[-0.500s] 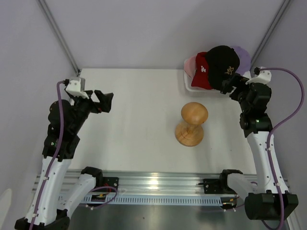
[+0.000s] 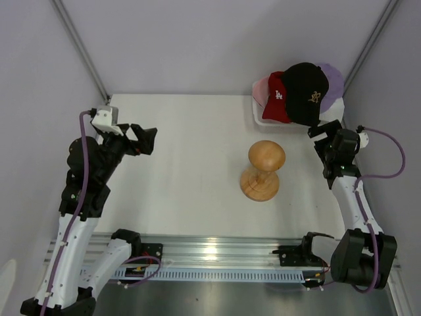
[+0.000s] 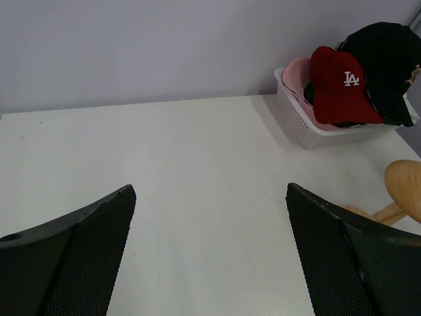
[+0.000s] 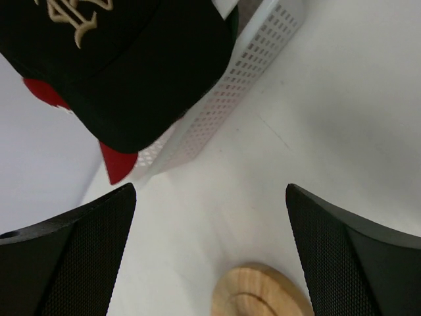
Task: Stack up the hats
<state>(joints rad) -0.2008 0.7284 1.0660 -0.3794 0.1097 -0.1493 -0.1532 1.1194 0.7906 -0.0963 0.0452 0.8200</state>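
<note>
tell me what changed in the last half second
The right end effector moved down beside the black cap, open, holding nothing. The left end effector, red cap, basket and wooden stand stayed put.

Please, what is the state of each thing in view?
Basket: upright, full of caps.
Black cap: top of the pile, brim over the rim.
Red cap: in the pile, not held.
Pink cap: in the pile, partly hidden.
Lavender cap: under the black one, mostly hidden.
Wooden stand: upright, bare.
Left gripper: open, empty.
Right gripper: open, empty.
</note>
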